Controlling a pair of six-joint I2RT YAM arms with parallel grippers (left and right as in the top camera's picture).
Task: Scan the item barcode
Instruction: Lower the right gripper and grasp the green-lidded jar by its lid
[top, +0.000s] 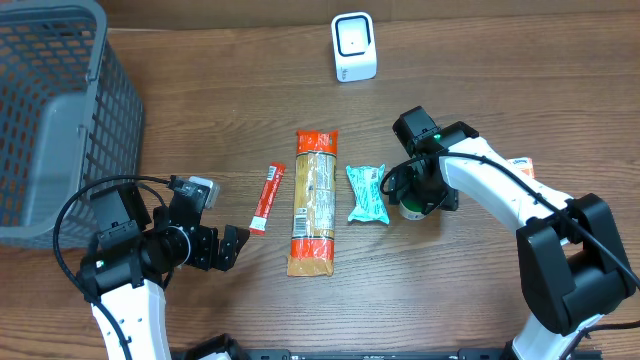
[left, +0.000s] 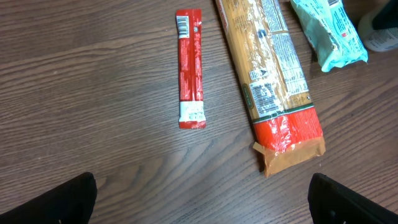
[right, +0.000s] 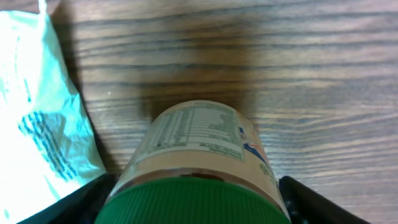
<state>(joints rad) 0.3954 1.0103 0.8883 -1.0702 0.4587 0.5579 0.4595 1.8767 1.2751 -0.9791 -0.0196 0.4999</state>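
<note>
Wooden table (top: 200, 100). Grey basket (top: 60, 110) far left. Left gripper (top: 228, 246) near left, jaws spread fully, empty. Right gripper (right: 193, 202) right of centre, jaws wide either side of jar; cannot tell whether they press it. Long pasta packet (top: 313, 200) centre. Teal packet (top: 366, 193) just right of pasta. White scanner (top: 354, 46) far centre. Red sachet (top: 267, 198) left of pasta. Green-lidded jar (right: 199, 140) on table, just right of teal packet, well apart from scanner.

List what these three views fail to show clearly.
- Jar: right wrist view, lid cut off by the bottom edge; overhead, mostly hidden under the right gripper.
- Red stick: left wrist view, barcode too small to read.
- Basket: overhead, cut off by the top and left edges.
- Orange-edged item: overhead, mostly behind the right arm.
</note>
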